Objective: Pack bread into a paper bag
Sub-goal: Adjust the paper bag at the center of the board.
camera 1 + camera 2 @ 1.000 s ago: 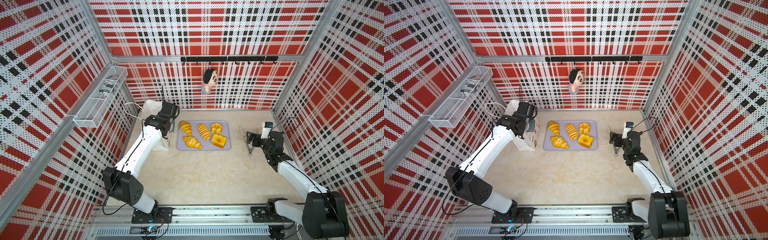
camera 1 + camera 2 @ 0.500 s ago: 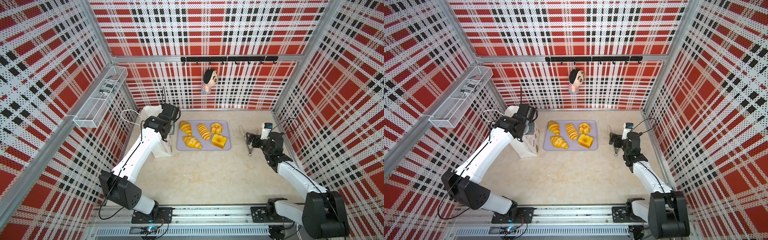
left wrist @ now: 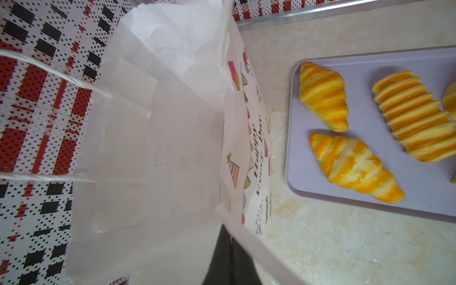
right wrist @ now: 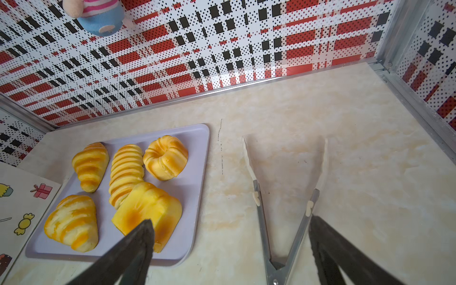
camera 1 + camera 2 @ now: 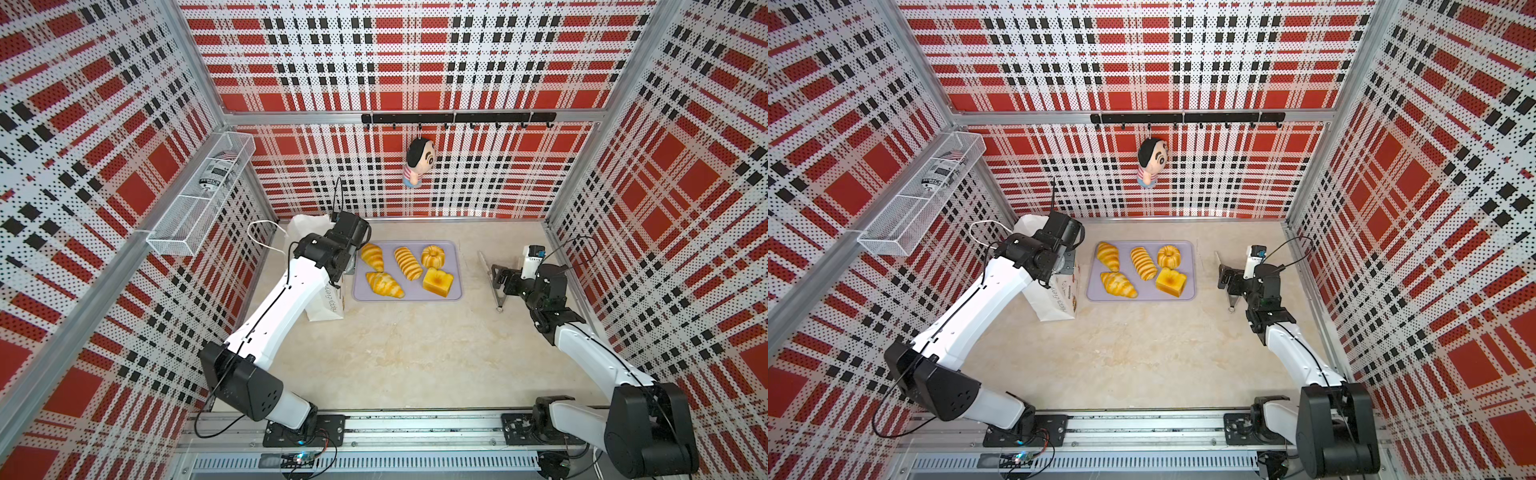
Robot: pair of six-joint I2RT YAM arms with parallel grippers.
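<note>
Paper bag (image 3: 160,148) held open, rim clamped in my left pincer (image 3: 227,246); the empty, wide right pincer (image 4: 229,223) should grasp the tongs (image 4: 262,222) beneath.

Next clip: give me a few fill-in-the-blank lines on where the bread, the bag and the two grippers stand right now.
1. The lavender tray holds all ___ pieces of the bread.
2. The left gripper has its jaws ___ on the paper bag at its top edge.
3. The right gripper, jaws open, hangs over the metal ___ beside the tray.
4. In the left wrist view, the bag's inside holds ___ bread.

Missing words: five; shut; tongs; no.
</note>
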